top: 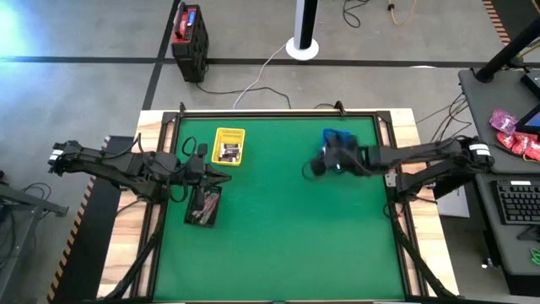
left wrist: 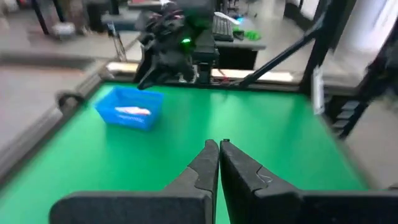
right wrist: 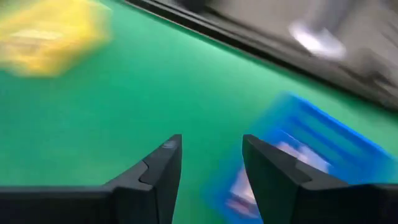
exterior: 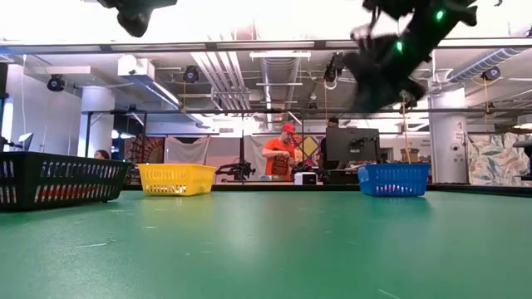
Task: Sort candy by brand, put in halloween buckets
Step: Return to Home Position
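Note:
Three bins stand on the green mat. The yellow bin (top: 229, 145) holds several candy bars near the far left. The black bin (top: 205, 205) sits at the left and holds dark bars. The blue bin (top: 342, 140) stands far right with whitish candy (left wrist: 132, 112) inside. My left gripper (left wrist: 219, 146) is shut and empty, hovering above the black bin (exterior: 60, 178). My right gripper (right wrist: 211, 149) is open and empty, raised just beside the blue bin (right wrist: 298, 155) on its near-left side.
The mat's middle and near half (top: 287, 236) is bare green surface. A raised frame (top: 278, 112) rims the table. A person in an orange shirt (exterior: 281, 154) stands in the room beyond the far edge. Cables and a red-black case (top: 189, 38) lie on the floor behind.

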`<state>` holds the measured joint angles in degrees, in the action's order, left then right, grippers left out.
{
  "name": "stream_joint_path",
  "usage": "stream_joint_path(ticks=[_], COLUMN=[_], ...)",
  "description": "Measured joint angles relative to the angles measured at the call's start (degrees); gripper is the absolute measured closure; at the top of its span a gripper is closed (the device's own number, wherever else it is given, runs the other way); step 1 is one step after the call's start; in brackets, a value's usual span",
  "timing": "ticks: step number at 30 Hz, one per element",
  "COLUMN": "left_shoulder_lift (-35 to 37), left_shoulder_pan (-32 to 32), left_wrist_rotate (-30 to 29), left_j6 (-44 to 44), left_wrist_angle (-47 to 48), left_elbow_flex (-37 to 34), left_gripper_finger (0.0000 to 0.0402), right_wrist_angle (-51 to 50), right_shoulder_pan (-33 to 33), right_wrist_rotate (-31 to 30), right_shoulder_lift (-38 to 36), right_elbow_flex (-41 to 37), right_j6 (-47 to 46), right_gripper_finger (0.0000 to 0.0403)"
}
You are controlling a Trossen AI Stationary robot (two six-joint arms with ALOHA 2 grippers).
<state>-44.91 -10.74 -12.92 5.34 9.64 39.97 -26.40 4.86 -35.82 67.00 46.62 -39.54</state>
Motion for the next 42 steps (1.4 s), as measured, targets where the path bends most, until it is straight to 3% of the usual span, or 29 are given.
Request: stream_joint_path(ticks=[2,4,7,9,12,15,22,31,42], left_shoulder_lift=[-0.5,-1.1,0.7,4.4,11.3,20.6,44.1,39.2,44.8], left_shoulder_pan=[0.0,0.9,4.7,8.1,13.5,17.5,18.5,18.4,18.5], left_wrist_rotate=[2.5,8.2,16.3,19.2,26.9,32.5,32.3,29.6,30.0], left_j6=[2.4,-2.1,-4.8,-4.8,-4.0,-2.1,-1.9,-4.1,-10.2], left_wrist_angle=[-2.2,-7.3,-14.8,-17.3,-18.5,-17.8,-7.5,-10.2,-18.5], left_elbow_flex=[-0.6,-1.7,-4.5,-7.5,-11.4,-14.0,-18.4,-20.0,-33.5], left_gripper_finger=[0.0402,0.0402,0.0402,0.0402,0.0402,0.0402,0.0402,0.0402,0.0402], right_wrist_angle=[14.4,33.8,59.4,71.2,80.0,81.6,82.2,75.5,58.7], right_shoulder_pan=[-4.5,-8.6,-10.8,-10.1,-8.0,-6.6,-7.3,-10.1,-12.1], right_wrist_rotate=[0.3,0.7,8.4,15.7,22.4,23.8,24.5,25.7,27.4], right_shoulder_lift=[0.0,0.7,1.6,1.4,-0.7,-4.5,-18.9,-39.4,-58.6], right_elbow_flex=[-2.8,-7.1,-14.5,-18.6,-23.7,-27.9,-37.0,-45.3,-45.9], right_j6=[9.8,19.9,31.4,33.7,36.0,37.4,41.1,45.3,53.0], right_gripper_finger=[0.024,0.0244,0.0255,0.0265,0.028,0.0296,0.0332,0.0363,0.0365])
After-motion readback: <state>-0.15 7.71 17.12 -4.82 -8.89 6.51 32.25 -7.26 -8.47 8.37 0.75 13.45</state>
